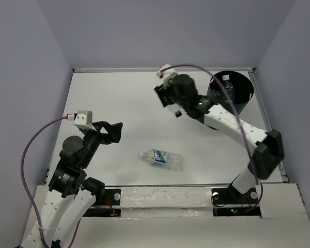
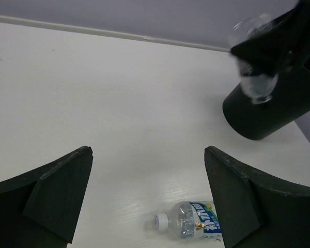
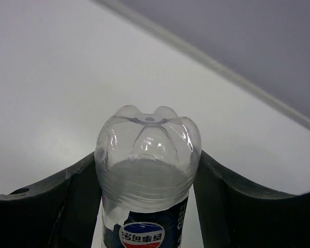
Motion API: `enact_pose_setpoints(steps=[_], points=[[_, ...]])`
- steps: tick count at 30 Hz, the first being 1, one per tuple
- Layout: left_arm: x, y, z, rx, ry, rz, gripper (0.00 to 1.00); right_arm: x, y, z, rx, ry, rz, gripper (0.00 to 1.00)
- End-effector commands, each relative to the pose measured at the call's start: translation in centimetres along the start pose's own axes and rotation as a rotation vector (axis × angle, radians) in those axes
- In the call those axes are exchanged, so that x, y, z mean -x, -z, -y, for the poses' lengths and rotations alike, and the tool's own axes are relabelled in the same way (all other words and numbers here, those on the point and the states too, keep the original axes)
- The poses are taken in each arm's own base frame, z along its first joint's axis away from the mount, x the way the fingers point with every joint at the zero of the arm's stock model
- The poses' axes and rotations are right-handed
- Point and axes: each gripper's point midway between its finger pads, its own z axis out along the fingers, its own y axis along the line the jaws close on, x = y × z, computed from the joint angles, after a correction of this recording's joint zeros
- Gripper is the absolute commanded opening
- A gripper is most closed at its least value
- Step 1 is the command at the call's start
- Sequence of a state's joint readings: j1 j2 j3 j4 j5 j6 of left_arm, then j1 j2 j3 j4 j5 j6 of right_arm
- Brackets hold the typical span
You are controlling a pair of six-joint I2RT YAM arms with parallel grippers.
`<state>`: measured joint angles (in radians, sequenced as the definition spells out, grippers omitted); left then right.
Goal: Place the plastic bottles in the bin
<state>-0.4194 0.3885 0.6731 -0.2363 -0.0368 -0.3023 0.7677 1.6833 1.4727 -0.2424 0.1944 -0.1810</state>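
A clear bottle with a blue-green label (image 1: 163, 159) lies on its side on the white table, cap to the left; the left wrist view (image 2: 188, 227) shows it just below my open fingers. My left gripper (image 1: 115, 133) (image 2: 147, 170) is open and empty, left of that bottle and above the table. My right gripper (image 1: 169, 99) (image 3: 147, 178) is shut on a clear bottle with a dark blue label (image 3: 147, 165) (image 1: 175, 110), held in the air left of the black bin (image 1: 245, 95) (image 2: 271, 116). Another bottle (image 1: 227, 82) lies inside the bin.
Grey walls enclose the table on the left, back and right. The bin stands in the far right corner. The right arm's links (image 1: 232, 124) stretch from its base at the near right toward the bin.
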Motion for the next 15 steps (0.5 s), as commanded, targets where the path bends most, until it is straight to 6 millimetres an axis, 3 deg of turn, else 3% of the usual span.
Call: enact_pose_setpoints(steps=[1,2,3,6,7,11,15], points=[[1.5,0.4,0.9,-0.041,0.004,0.049,0.99,6.9,9.3,14.5,-0.417,-0.259,0.331,0.45],[1.5,0.4,1.0,-0.044,0.006,0.051,0.99,7.2,10.5,16.2,-0.453,-0.289,0.374,0.45],[1.5,0.4,1.0,-0.045,0.006,0.051,0.99,7.6,13.3,19.5,-0.549,-0.327,0.431,0.45],[1.5,0.4,1.1,-0.049,0.004,0.049,0.99,5.8,15.4,23.3,-0.650,-0.389,0.457,0.44],[1.5,0.4,1.1,-0.049,0.003,0.049,0.99,5.0,16.4,25.4,-0.701,-0.411,0.464,0.44],[1.5,0.4,1.1,-0.052,0.002,0.047,0.99,2.6,17.2,29.9,-0.828,-0.428,0.437,0.44],[1.4,0.4,1.1,-0.050,0.004,0.046,0.99,0.5,17.5,33.0,-0.913,-0.439,0.425,0.44]])
